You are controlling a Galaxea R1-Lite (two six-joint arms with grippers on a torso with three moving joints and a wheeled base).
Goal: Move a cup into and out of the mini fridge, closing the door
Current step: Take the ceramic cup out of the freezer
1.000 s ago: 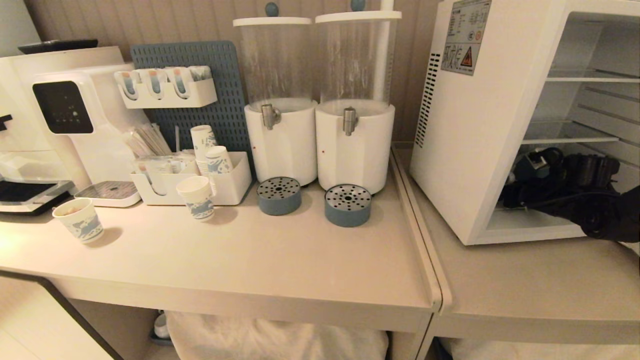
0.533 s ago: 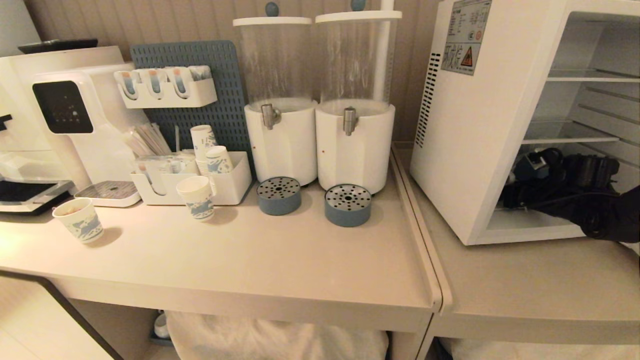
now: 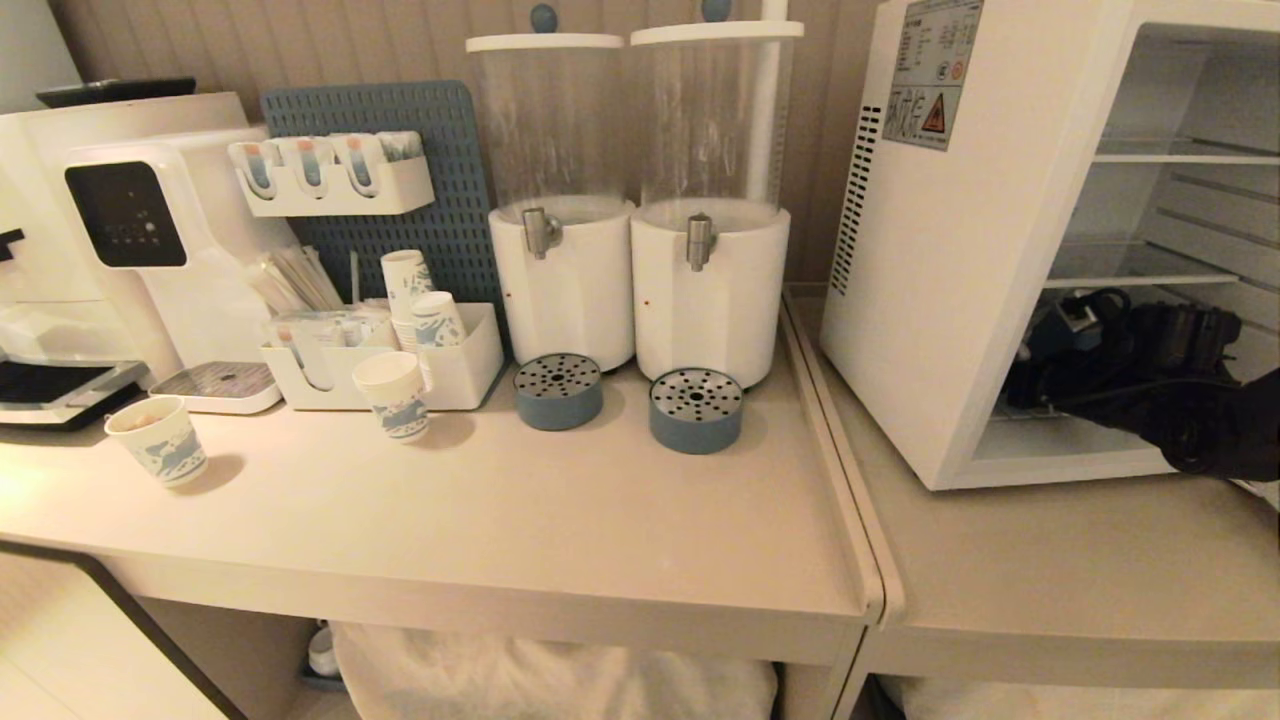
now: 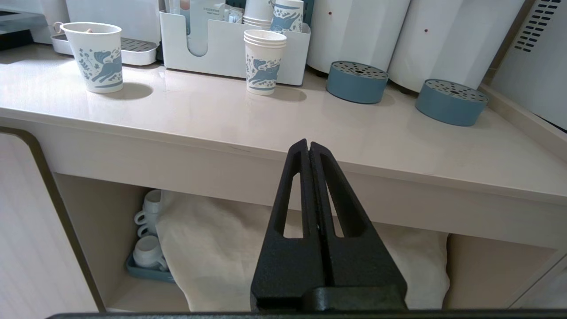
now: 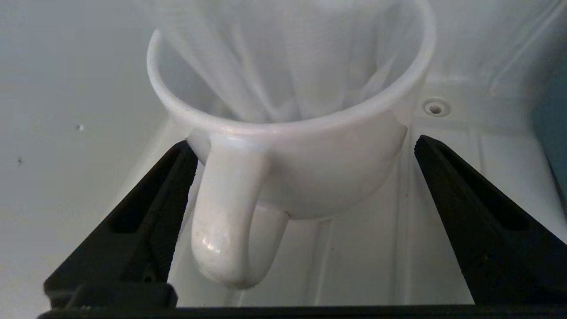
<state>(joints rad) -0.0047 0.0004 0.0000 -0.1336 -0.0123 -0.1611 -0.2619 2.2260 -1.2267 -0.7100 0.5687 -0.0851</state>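
Note:
A small white cup (image 5: 305, 133) with a loop handle stands on the floor of the mini fridge (image 3: 960, 250), in its lowest compartment. My right gripper (image 5: 303, 142) is open and straddles the cup, one finger close beside the handle and the other a little apart from the cup's wall. In the head view my right arm (image 3: 1130, 370) reaches into the fridge and hides the cup. The door is out of view. My left gripper (image 4: 308, 145) is shut and empty, parked in front of the counter's edge, below the counter top.
Clear shelves (image 3: 1140, 270) sit above my right arm. Two white drink dispensers (image 3: 640, 200) with blue drip trays (image 3: 695, 410) stand left of the fridge. Patterned paper cups (image 3: 160, 440) and an organiser (image 3: 440, 370) are further left. White mugs (image 4: 148, 252) rest under the counter.

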